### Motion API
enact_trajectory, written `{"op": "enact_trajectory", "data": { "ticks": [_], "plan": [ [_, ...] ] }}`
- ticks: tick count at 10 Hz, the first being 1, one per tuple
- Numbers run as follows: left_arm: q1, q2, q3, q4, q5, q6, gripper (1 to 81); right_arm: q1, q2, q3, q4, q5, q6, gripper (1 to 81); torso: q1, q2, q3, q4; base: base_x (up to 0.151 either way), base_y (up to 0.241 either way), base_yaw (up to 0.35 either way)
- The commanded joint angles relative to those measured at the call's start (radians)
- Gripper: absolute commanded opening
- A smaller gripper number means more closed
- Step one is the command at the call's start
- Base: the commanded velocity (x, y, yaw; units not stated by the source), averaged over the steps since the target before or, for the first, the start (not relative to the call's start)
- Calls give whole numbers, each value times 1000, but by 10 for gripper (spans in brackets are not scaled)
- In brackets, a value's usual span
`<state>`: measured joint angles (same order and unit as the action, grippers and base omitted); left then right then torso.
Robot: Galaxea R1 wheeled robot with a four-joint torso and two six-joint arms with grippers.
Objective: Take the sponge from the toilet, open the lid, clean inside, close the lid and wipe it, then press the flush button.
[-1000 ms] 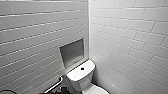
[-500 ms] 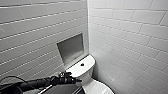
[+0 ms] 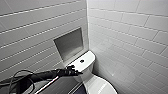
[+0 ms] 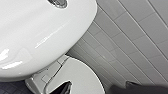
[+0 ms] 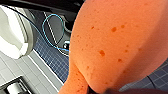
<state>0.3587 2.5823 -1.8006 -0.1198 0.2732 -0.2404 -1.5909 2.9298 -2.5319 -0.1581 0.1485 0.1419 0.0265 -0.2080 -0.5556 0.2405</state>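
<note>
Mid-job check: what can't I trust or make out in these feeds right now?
- Head view: the left gripper is dark and blurred against the cistern; contact unclear.
- Head view: the lid is cut off at its front by the bottom edge.
- Left wrist view: the flush button is cut by the picture's edge.
- Right wrist view: the sponge runs past the edges and hides what lies behind it.

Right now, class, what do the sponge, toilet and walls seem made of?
The sponge looks like soft orange foam, matte, pitted with pores. The toilet is probably glazed ceramic: white with bright glints. The walls seem white tile, with grout lines.
</note>
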Motion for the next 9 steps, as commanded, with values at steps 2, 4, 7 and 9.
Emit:
{"op": "enact_trajectory", "data": {
  "ticks": [2, 4, 7, 9],
  "plan": [
    [-227, 101, -149, -14, 77, -8, 811, -10, 11, 13, -18, -69, -4, 10, 0, 0, -36, 0, 0, 0, 0],
    [-295, 131, -174, -21, 96, -10, 811, -10, 10, 9, -18, -69, -4, 10, 1, 1, -31, 0, 0, 0, 0],
    [-353, 165, -218, -29, 98, -26, 811, -12, 11, 7, -18, -69, -4, 10, 2, 2, -32, 0, 0, 0, 0],
    [-353, 224, -315, -18, 98, -26, 811, -16, 11, 7, -17, -69, -4, 10, 2, 2, -32, 0, 0, 0, 0]
  ]
}}
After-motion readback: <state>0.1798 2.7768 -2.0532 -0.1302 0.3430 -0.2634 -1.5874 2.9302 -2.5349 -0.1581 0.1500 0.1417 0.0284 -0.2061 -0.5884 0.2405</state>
